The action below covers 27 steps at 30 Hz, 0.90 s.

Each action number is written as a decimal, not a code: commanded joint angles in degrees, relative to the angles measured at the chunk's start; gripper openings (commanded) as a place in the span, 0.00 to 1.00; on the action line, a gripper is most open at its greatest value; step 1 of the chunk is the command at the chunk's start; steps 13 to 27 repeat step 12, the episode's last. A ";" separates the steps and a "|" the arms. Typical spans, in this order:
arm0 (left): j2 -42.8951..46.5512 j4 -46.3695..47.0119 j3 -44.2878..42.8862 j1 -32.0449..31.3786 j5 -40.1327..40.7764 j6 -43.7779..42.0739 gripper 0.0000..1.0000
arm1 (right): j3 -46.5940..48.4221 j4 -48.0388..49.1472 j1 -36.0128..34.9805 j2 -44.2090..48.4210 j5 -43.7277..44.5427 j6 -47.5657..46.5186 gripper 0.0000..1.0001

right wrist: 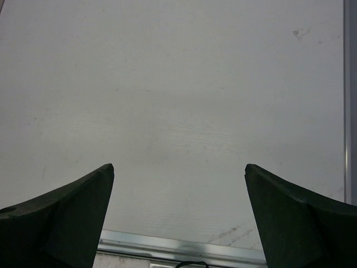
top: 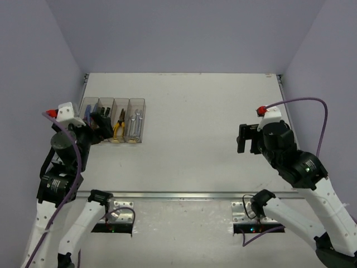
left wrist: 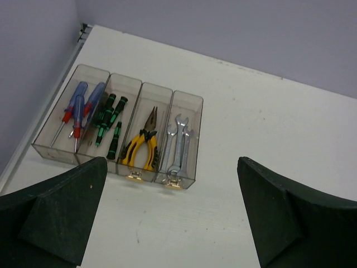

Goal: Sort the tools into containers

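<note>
Four joined clear bins stand at the table's far left, also in the top view. From left they hold blue/red screwdrivers, black/green screwdrivers, yellow-handled pliers and silver wrenches. My left gripper is open and empty, hovering just near of the bins; in the top view it covers part of the left bins. My right gripper is open and empty over bare table at the right.
A metal rail runs along the table's near edge, also in the right wrist view. Grey walls close the left, back and right sides. A table-edge strip runs left of the bins.
</note>
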<state>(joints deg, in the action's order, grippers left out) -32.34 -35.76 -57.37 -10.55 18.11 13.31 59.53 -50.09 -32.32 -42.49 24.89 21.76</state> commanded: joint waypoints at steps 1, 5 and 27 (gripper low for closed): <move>7.33 -5.73 2.63 -0.09 -0.90 1.58 1.00 | -0.99 -1.94 0.33 6.11 2.52 -2.73 0.99; 11.49 -8.23 2.13 -0.09 -0.22 1.92 1.00 | -0.96 -2.03 0.33 9.14 -0.06 -2.59 0.99; 13.41 -7.23 2.56 -0.09 -1.18 1.90 1.00 | -0.52 -2.64 0.38 8.58 -0.49 -1.50 0.99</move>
